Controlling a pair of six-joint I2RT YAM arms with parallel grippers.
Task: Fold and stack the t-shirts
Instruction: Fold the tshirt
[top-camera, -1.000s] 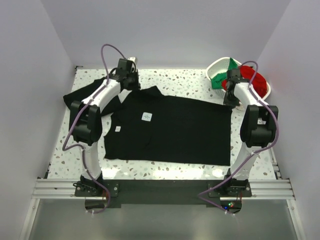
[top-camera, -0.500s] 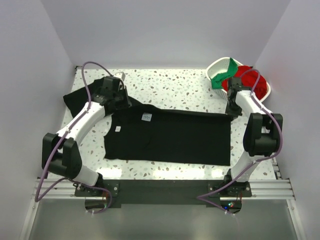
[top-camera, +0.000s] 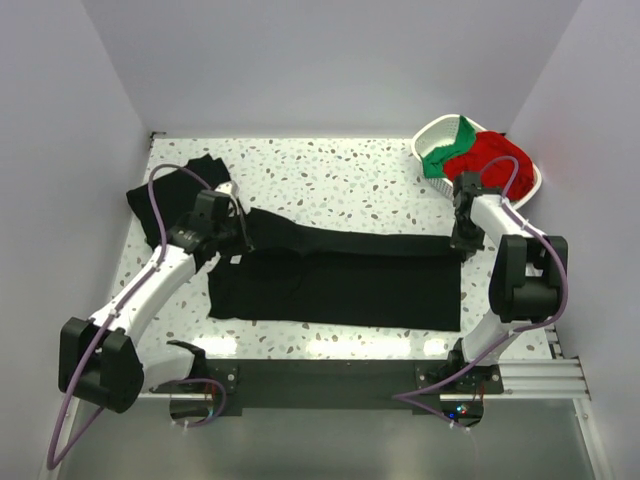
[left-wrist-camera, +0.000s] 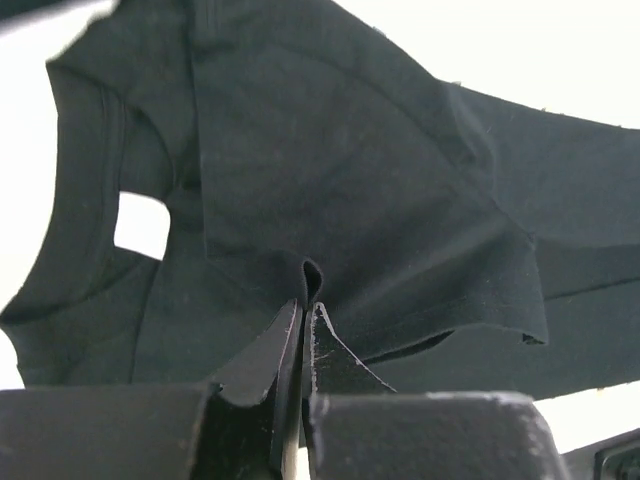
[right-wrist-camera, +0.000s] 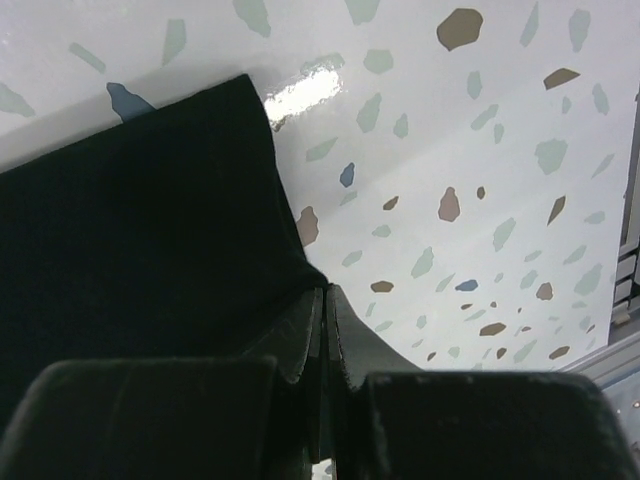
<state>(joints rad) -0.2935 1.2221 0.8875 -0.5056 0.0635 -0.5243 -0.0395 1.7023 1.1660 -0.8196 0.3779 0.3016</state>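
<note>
One black t-shirt (top-camera: 340, 285) lies lengthwise across the table (top-camera: 330, 180) centre, its far edge folded over toward the near side. At the collar end the left gripper (left-wrist-camera: 305, 305) pinches the cloth; the right gripper (right-wrist-camera: 325, 295) pinches the hem corner, both jaws pressed tight on fabric.

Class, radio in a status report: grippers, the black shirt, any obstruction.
Left gripper, right gripper shut on black t-shirt, far edge raised. Fold half done. Nothing in its path.

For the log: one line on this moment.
step: fold black t-shirt | left end effector: shut on far edge | right end effector: shut on hem | basket: red shirt, green shirt inside
</note>
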